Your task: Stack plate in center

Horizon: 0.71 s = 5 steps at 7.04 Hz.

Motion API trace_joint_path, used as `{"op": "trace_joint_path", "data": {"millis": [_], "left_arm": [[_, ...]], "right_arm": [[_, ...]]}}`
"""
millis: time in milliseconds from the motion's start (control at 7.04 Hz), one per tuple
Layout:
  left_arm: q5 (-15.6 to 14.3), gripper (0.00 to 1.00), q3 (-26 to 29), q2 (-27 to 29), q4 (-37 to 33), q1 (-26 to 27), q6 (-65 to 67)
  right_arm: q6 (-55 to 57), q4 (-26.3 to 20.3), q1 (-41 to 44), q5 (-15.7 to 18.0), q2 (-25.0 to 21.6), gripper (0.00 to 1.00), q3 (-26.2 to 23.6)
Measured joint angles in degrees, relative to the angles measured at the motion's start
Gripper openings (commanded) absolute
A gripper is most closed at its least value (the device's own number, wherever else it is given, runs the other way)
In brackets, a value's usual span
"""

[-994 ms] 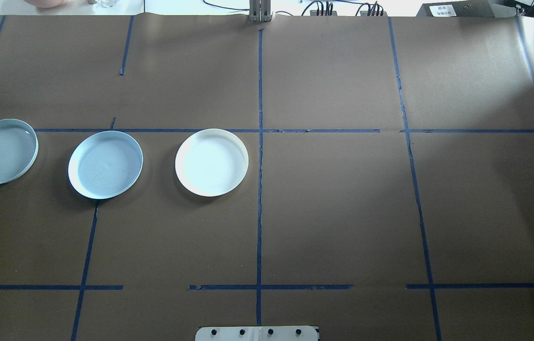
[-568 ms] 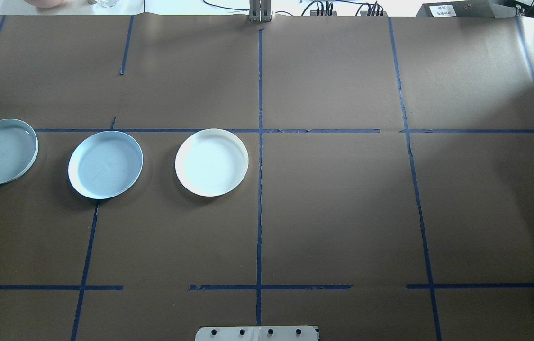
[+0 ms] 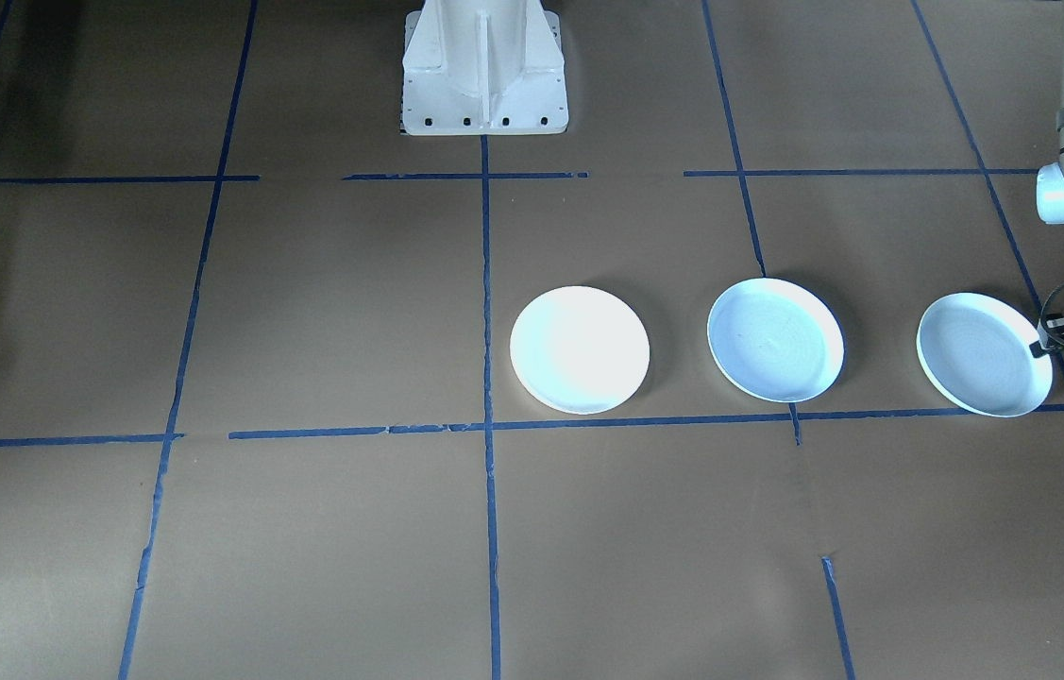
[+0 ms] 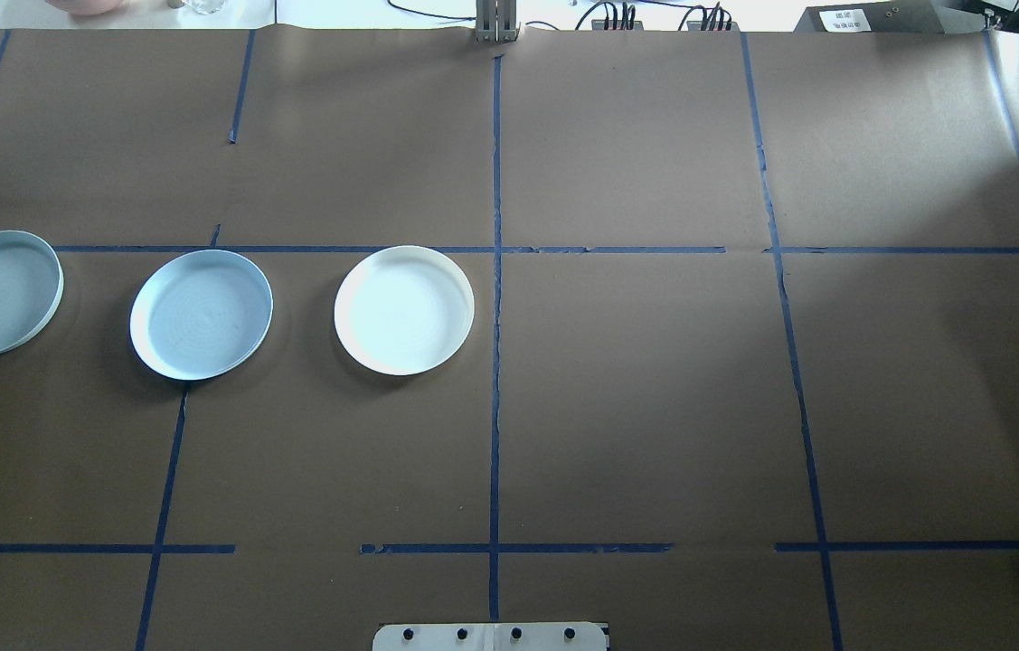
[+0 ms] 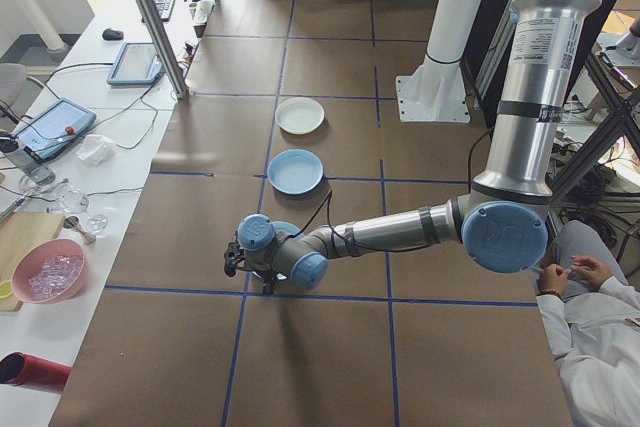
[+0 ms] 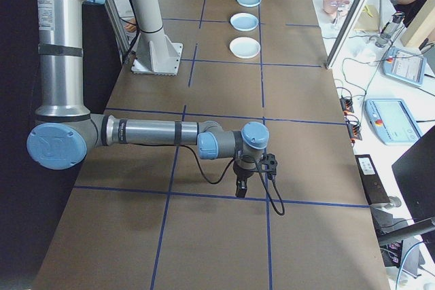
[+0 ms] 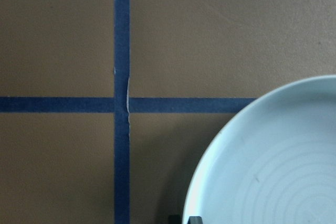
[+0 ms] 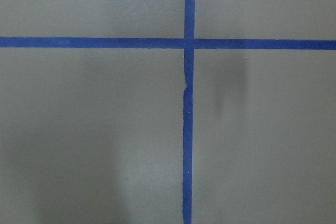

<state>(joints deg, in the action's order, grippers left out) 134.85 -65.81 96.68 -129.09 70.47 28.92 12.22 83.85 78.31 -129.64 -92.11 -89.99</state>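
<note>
Pinching the edge of the outer blue plate [image 3: 983,352] with the left end effector [image 3: 1039,348], at the right side of the front-facing view. Closing narrow on that rim, one dark fingertip [image 7: 192,219] peeking in at the bottom of the left wrist view, just over the plate's edge. Seeming to tip the plate up a little on the gripped side, though hard to be sure.

Hanging the right end effector [image 6: 240,188] low over a bare part of the worktop [image 4: 636,407], near the bottom middle of the right side view, above a cross of blue tape [image 8: 189,42]. Showing no fingers in its own wrist view, so cannot tell how far open, and holding nothing that shows.

Sitting in a row across the left half of the overhead view: the outer blue plate at the left edge, the middle blue plate [image 4: 201,314] next, well apart, and the white plate [image 4: 403,309] just beside the centre tape line.

Likely doing the first step: picking up the outer plate. Next, probably lifting it clear and carrying it over the middle plate toward the white plate. Needing a firm grip, a level plate, and a soft drop straight into the white one.
</note>
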Motion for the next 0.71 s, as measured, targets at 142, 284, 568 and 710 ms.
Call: {"op": "trace_joint_path", "data": {"millis": [142,284,568,710], "left_arm": [[1.82,0.0,0.16,-0.31,0.0,0.13,-0.07],[5.19,0.0,0.77,-0.69,-0.02,1.12,-0.3],[12.11,0.0,3.39,-0.85,-2.17,5.12,-0.5],[14.67,0.0,4.53,-0.85,-3.37,6.63,-0.48]], "right_arm": [[0.0,0.0,0.0,0.0,0.0,1.0,0.01],[0.0,0.0,0.0,0.0,0.0,1.0,0.02],[0.0,0.0,0.0,0.0,0.0,1.0,0.02],[0.0,0.0,0.0,0.0,0.0,1.0,0.01]]}}
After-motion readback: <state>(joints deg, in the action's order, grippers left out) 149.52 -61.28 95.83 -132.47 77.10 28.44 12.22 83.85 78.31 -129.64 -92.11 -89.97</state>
